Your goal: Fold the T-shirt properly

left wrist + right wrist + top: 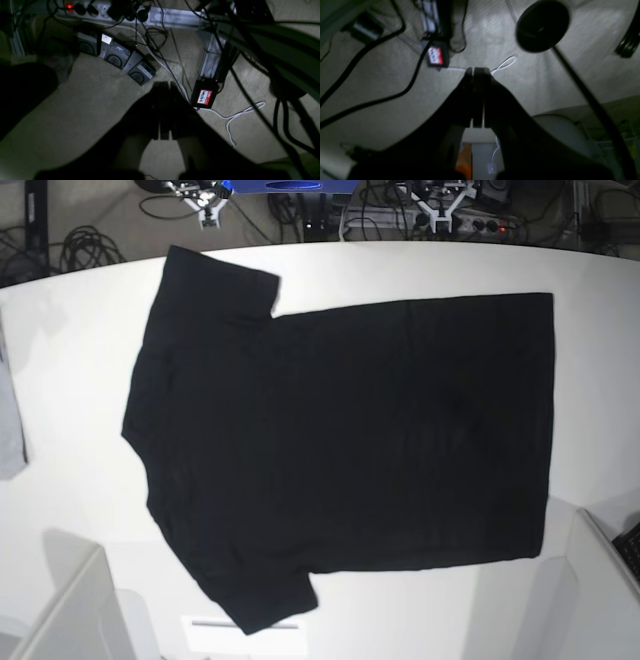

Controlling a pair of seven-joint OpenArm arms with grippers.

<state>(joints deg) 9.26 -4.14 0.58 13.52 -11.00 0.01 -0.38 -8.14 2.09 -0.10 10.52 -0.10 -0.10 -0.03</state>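
At frame centre of each wrist view: one dark left gripper [165, 86], fingers pressed together, grasping nothing; one dark right gripper [477, 71], likewise clenched and empty. Just right of the left fingertips, one black box with red-and-white name sticker [204, 97], handwritten "WALTER". Upper left, three grey power adapters [117, 56]. Base view, centre: one large black short-sleeved T-shirt [350, 445], spread flat, plain side up, on the white table [80, 360].

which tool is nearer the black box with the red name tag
Left, narrowly, I think: the box sits just right of the left tool; it looks smaller, up-left of the right tool.
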